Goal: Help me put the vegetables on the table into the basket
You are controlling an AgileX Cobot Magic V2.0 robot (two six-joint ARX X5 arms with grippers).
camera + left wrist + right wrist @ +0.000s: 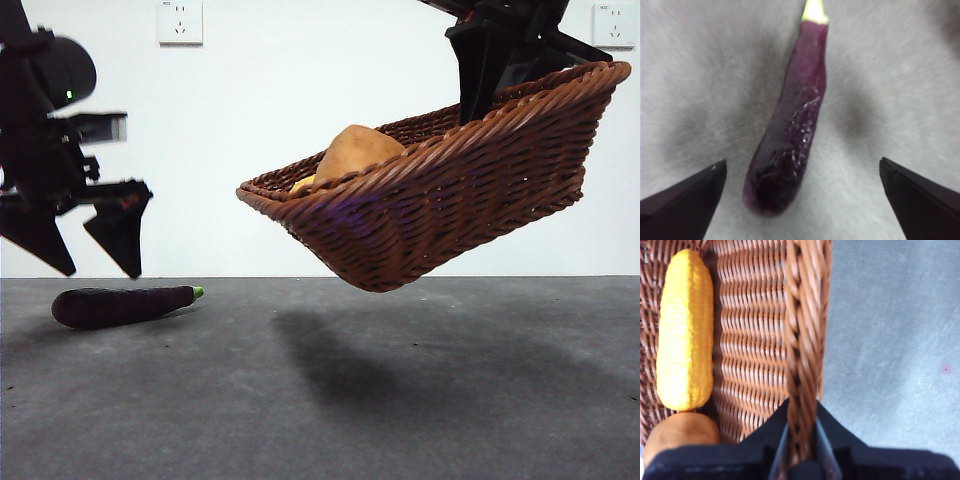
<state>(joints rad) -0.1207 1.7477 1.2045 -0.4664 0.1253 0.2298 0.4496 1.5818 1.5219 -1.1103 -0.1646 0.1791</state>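
A dark purple eggplant point(122, 305) with a green stem lies on the grey table point(330, 400) at the left. My left gripper point(80, 245) hovers just above it, open, its jaws to either side of the eggplant point(790, 130) in the left wrist view. The brown wicker basket point(450, 195) hangs tilted in the air at the right, its low end toward the left. My right gripper point(801, 440) is shut on the basket's braided rim point(802, 340). Inside lie the tan potato point(355, 152) and the yellow corn piece point(685, 330).
Two wall sockets point(180, 22) sit on the white wall behind. The basket's shadow point(340, 365) falls on the table under it.
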